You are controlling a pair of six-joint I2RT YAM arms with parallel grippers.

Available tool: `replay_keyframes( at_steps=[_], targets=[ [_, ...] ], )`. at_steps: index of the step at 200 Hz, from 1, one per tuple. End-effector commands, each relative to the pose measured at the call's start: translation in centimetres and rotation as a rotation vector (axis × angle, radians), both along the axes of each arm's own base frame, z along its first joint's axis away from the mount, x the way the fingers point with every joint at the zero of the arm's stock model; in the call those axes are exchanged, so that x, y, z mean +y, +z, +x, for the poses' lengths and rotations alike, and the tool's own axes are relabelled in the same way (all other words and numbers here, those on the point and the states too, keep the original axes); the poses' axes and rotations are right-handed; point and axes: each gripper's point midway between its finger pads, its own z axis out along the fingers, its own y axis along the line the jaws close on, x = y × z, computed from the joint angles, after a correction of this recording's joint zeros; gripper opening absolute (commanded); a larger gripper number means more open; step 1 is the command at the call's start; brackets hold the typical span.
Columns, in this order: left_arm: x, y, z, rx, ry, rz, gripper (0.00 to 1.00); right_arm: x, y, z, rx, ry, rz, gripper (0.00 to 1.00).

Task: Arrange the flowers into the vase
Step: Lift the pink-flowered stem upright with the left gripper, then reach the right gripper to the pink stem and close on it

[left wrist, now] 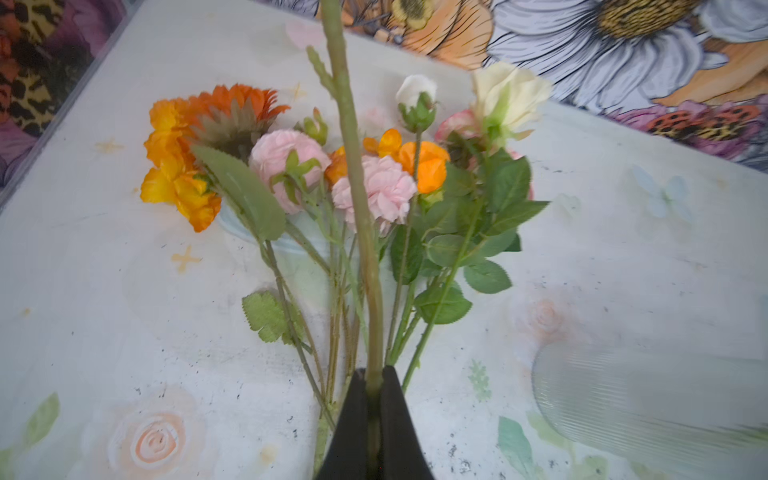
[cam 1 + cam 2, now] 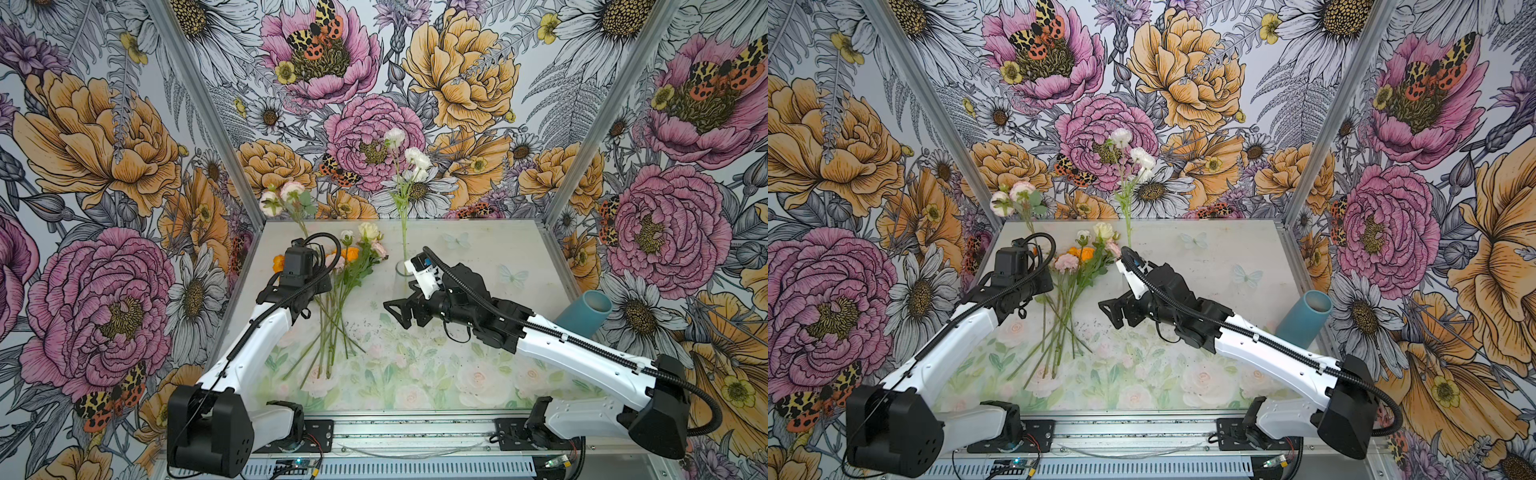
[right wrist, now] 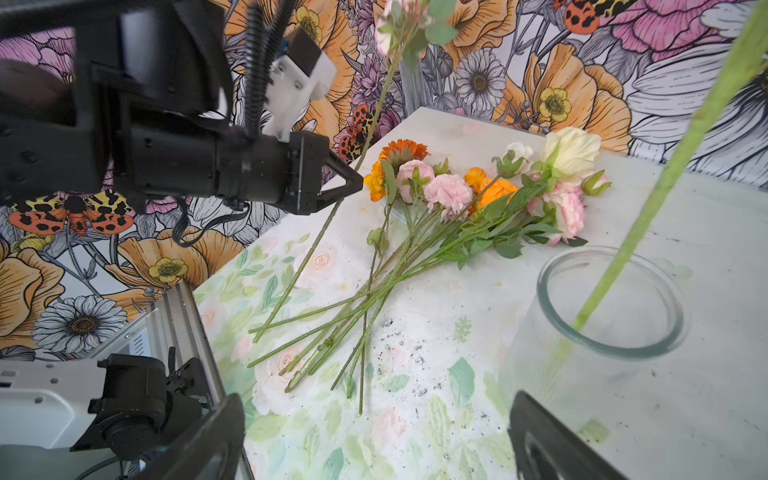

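Observation:
My left gripper (image 1: 374, 376) is shut on the green stem of a flower (image 1: 353, 166). That flower's pink-white blooms (image 2: 286, 193) stand raised above the table's back left, and its lower end hangs near the table (image 3: 291, 286). The other flowers (image 2: 349, 270) lie in a loose bunch on the table, with orange, pink and cream blooms (image 3: 449, 195). The clear glass vase (image 2: 402, 272) holds one white flower (image 2: 415, 160), upright. My right gripper (image 3: 374, 449) is open and empty, low over the table beside the vase (image 3: 623, 353).
A teal cylinder (image 2: 584, 316) stands upright near the table's right edge. Metal frame posts and flowered walls close in the table (image 2: 478, 249) on three sides. Dark specks lie scattered on the tabletop (image 3: 399, 336) between the stems and the vase.

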Motion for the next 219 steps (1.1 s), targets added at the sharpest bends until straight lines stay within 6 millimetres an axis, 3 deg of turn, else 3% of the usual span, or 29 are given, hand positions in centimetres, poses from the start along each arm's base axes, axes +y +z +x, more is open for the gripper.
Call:
replay_keyframes(
  at_steps=[1, 24, 78, 124, 161, 171, 219],
  targets=[
    [-2.9, 5.2, -1.2, -0.253, -0.148, -0.015, 0.00, 1.3, 3.5, 1.7, 0.006, 0.001, 0.109, 1.00],
    [-4.3, 8.5, -3.8, -0.458, -0.228, -0.065, 0.00, 2.9, 6.1, 2.7, -0.024, 0.046, 0.151, 0.99],
    [-7.4, 12.1, -6.7, -0.630, -0.375, -0.136, 0.00, 6.6, 10.5, 5.7, -0.077, 0.115, 0.226, 0.95],
    [-9.9, 14.3, -7.4, -0.684, -0.419, -0.171, 0.00, 9.1, 10.9, 6.0, -0.068, 0.178, 0.245, 0.87],
    [-10.2, 14.7, -7.4, -0.697, -0.404, -0.171, 0.00, 10.0, 10.6, 5.4, -0.059, 0.220, 0.247, 0.76],
    [-10.2, 14.6, -7.4, -0.696, -0.403, -0.173, 0.00, 10.1, 10.6, 5.2, -0.059, 0.227, 0.246, 0.71],
    [-9.5, 14.9, -7.4, -0.703, -0.358, -0.175, 0.00, 10.3, 10.8, 4.9, -0.063, 0.239, 0.248, 0.13]
  ],
)
